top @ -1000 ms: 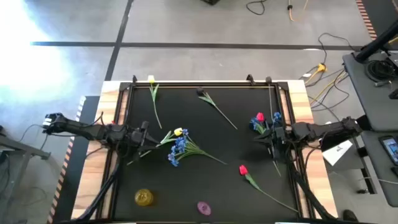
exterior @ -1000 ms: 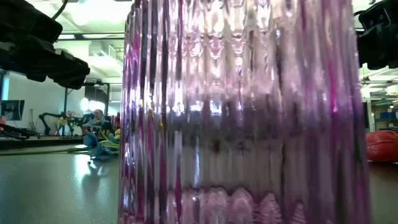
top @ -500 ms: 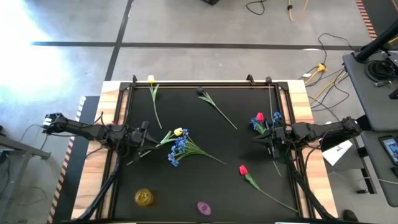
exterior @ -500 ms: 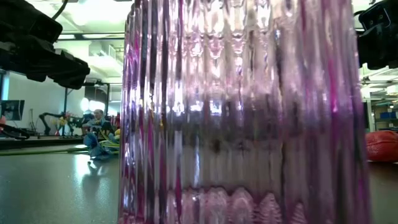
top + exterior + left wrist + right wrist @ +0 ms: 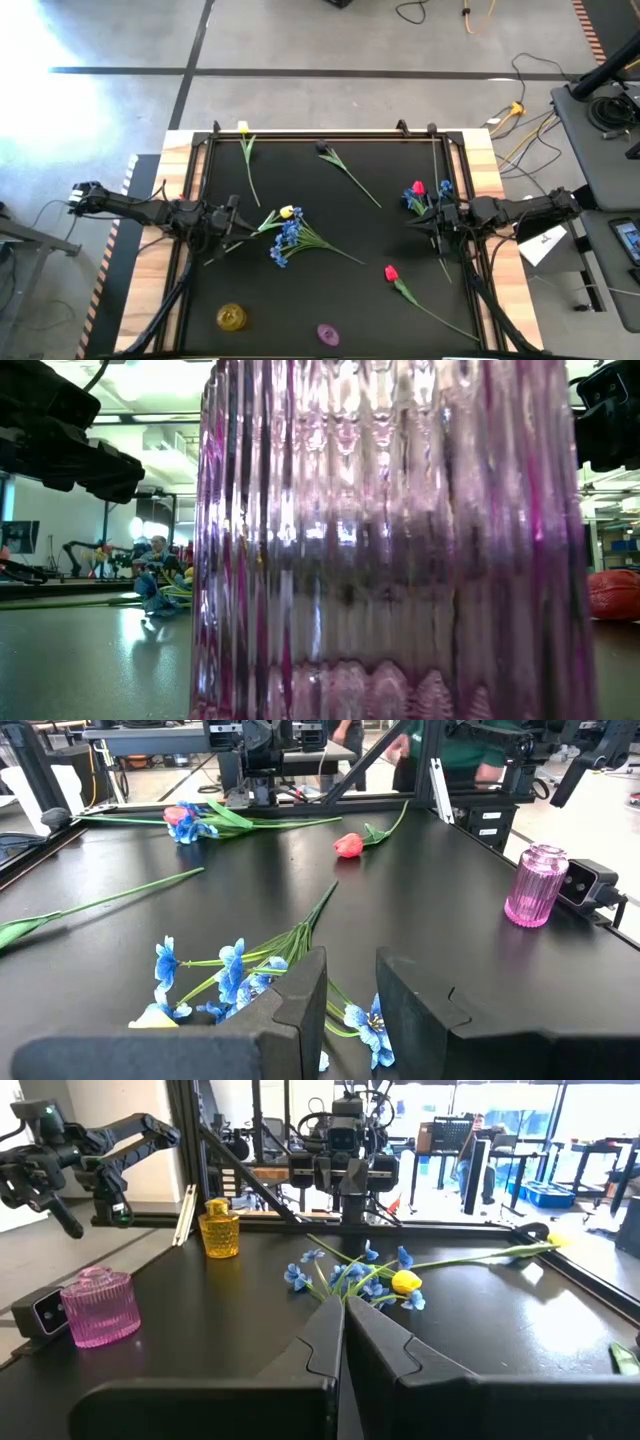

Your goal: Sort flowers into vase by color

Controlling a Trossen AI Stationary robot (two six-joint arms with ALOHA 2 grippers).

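Note:
Flowers lie scattered on the black table [image 5: 330,290]. A yellow tulip [image 5: 243,129] is at the far left and a dark bloom [image 5: 324,150] at the far middle. A red tulip with blue blossoms [image 5: 417,190] lies at the right, and another red tulip [image 5: 391,272] at the near right. A blue spray [image 5: 288,240] and a yellow tulip [image 5: 288,212] lie left of centre. My left gripper [image 5: 250,226] [image 5: 350,970] stands open just left of these two, above the tulip's stem. My right gripper [image 5: 425,225] [image 5: 342,1305] is shut beside the red-and-blue flower.
A pink ribbed glass vase [image 5: 328,333] [image 5: 536,885] and a yellow vase [image 5: 232,317] [image 5: 218,1228] stand at the near edge. The pink vase [image 5: 400,540] fills the low view. A black frame [image 5: 320,134] borders the table. People and benches show in the room beyond.

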